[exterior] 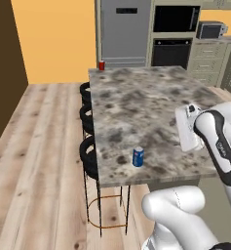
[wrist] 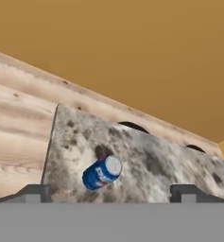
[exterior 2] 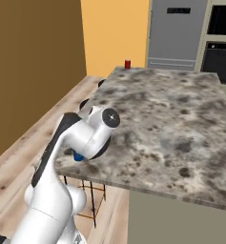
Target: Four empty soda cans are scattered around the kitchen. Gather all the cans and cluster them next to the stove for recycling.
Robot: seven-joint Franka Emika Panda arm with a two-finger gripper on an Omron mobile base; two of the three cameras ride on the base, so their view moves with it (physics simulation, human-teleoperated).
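A blue soda can with a white band [exterior: 138,156] stands upright near the front left corner of the marble island [exterior: 146,102]. In the hand view the same blue can [wrist: 102,172] lies between and beyond my fingertips [wrist: 35,193], some way off. My gripper [wrist: 111,194] is open and holds nothing. From the right base view the blue can [exterior 2: 78,156] peeks out under my arm. A red soda can [exterior: 102,65] stands at the island's far left corner, and the right base view shows that red can [exterior 2: 128,64] too. The stove is out of view.
Three black bar stools [exterior: 87,156] line the island's left side over a wooden floor. A grey fridge [exterior: 124,29], a black wall oven [exterior: 171,51] and a small toaster oven [exterior: 210,30] stand along the far wall.
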